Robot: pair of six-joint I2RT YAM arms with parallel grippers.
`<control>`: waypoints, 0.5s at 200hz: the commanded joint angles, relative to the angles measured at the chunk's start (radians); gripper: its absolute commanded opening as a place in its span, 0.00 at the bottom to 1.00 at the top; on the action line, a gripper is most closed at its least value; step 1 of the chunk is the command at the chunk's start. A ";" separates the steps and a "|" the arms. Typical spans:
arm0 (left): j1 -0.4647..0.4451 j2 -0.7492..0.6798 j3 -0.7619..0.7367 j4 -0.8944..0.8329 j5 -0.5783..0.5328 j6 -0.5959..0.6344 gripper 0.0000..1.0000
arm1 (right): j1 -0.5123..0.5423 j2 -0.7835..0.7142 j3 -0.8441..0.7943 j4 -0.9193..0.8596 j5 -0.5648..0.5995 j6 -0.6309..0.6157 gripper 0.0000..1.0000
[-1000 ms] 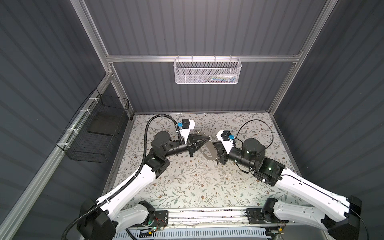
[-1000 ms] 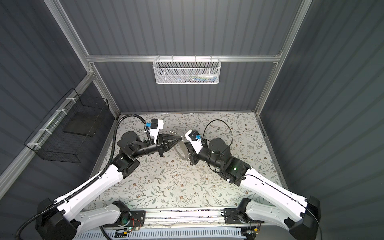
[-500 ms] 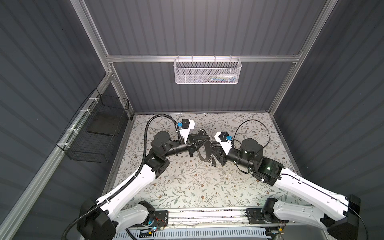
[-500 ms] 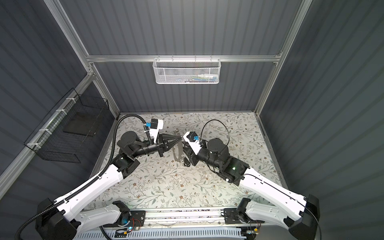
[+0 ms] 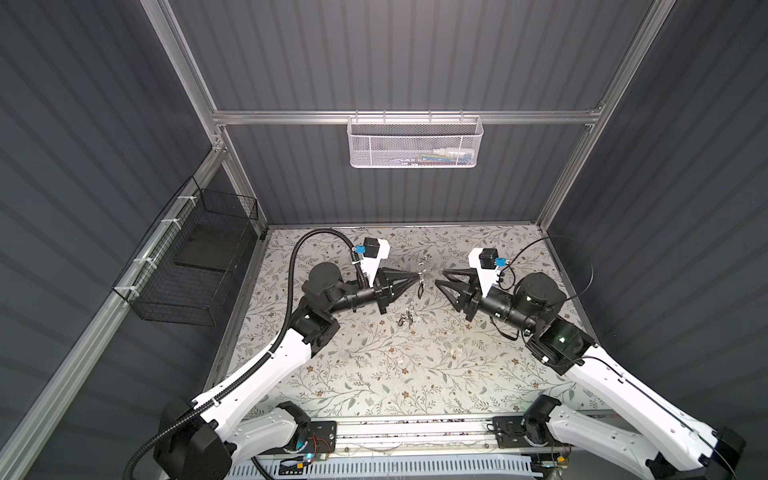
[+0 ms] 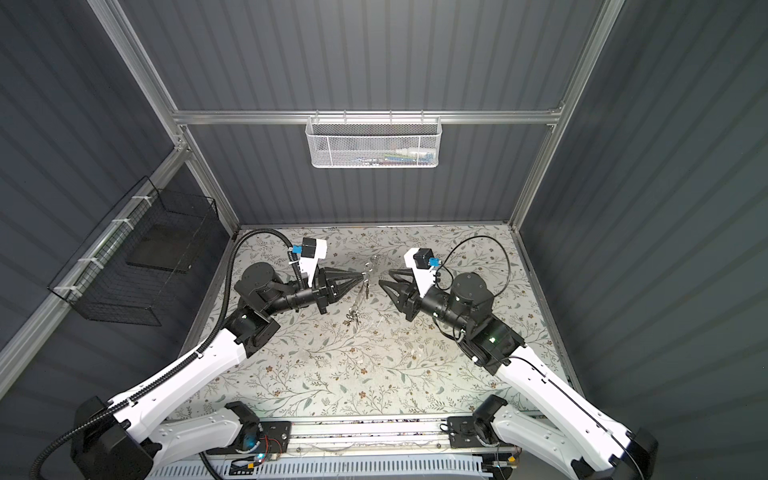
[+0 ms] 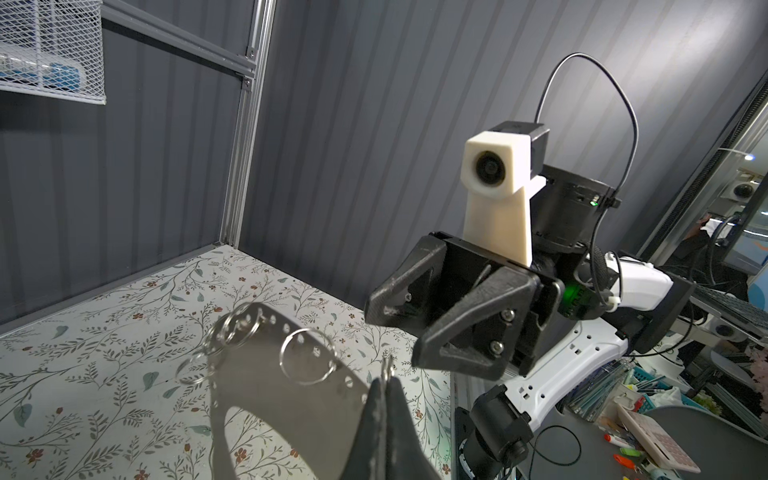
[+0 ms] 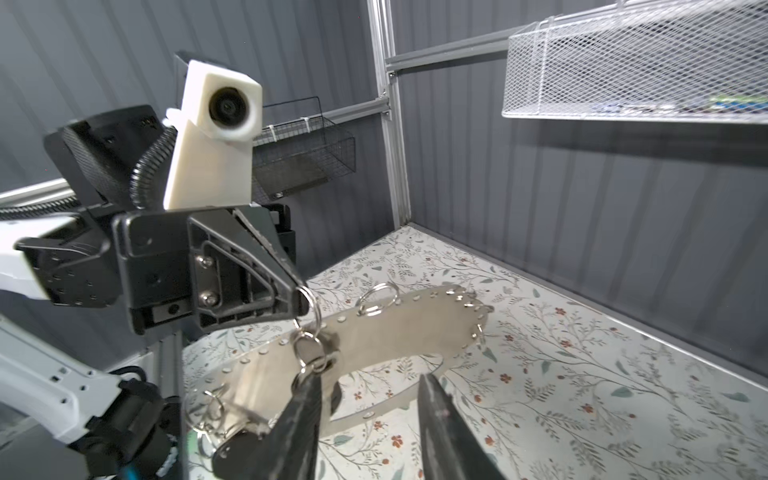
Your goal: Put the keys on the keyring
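Observation:
The keyring (image 8: 395, 328), a flat grey metal plate with small split rings along its rim, hangs in the air from my left gripper (image 7: 384, 380). That gripper is shut on one split ring (image 8: 312, 305) at the plate's edge. In both top views the keyring (image 5: 415, 297) (image 6: 360, 297) shows edge-on between the two arms. A black key (image 8: 332, 395) dangles from the held ring, half hidden by a finger (image 8: 303, 415) of mine. Another key (image 8: 237, 451) hangs at the plate's low end. My right gripper (image 8: 368, 386) (image 5: 439, 278) stands open just right of the plate, holding nothing.
The floral table (image 5: 374, 374) lies beneath. A white mesh basket (image 5: 415, 143) hangs on the back wall and a black wire basket (image 5: 195, 257) on the left wall. Grey panels close the back and both sides.
My right gripper has opened and drawn back to the right, away from the keyring. The plate now hangs edge-on from the left gripper, which has stayed shut in place.

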 commanded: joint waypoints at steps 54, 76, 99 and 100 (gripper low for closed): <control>-0.002 -0.010 0.032 0.019 0.010 -0.013 0.00 | -0.048 0.139 0.076 0.166 -0.277 0.190 0.33; -0.002 -0.015 0.031 0.018 0.010 -0.012 0.00 | -0.073 0.149 0.060 0.214 -0.322 0.238 0.32; -0.002 -0.013 0.031 0.018 0.011 -0.012 0.00 | -0.096 0.162 0.051 0.255 -0.376 0.279 0.28; -0.002 -0.013 0.031 0.019 0.011 -0.012 0.00 | -0.095 0.163 0.051 0.255 -0.379 0.281 0.27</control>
